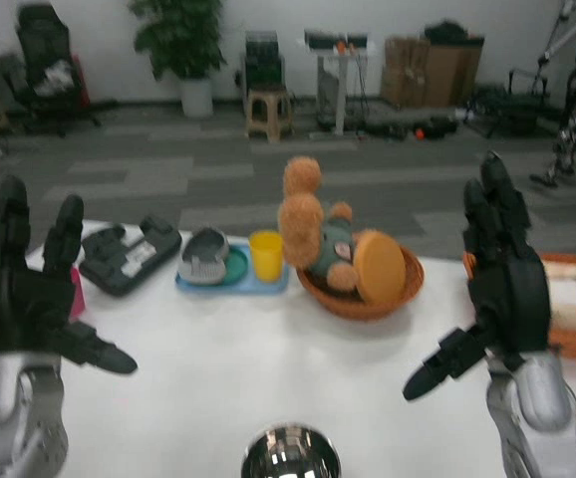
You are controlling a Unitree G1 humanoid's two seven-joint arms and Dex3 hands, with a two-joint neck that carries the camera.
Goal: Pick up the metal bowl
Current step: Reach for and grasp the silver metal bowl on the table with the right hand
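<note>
Sitting at the very near edge of the white table (268, 368), the metal bowl (290, 455) is cut off by the bottom of the head view, so only its shiny rounded top shows, midway between the two arms. The left hand (31, 289) is raised over the table's left side, fingers spread apart and holding nothing. The right hand (502, 284) mirrors it on the right, equally wide and empty. Both are well apart from the bowl and above it.

The main risk seems to be the bowl's position: close to the table edge and smooth, it could slide off toward the robot if a finger nudges it before a grip closes. The picture is blurred, so how near the edge it lies is probably uncertain. Farther back, a wicker basket (408, 284) with a teddy bear (313, 229) stays clear of any reach.
</note>
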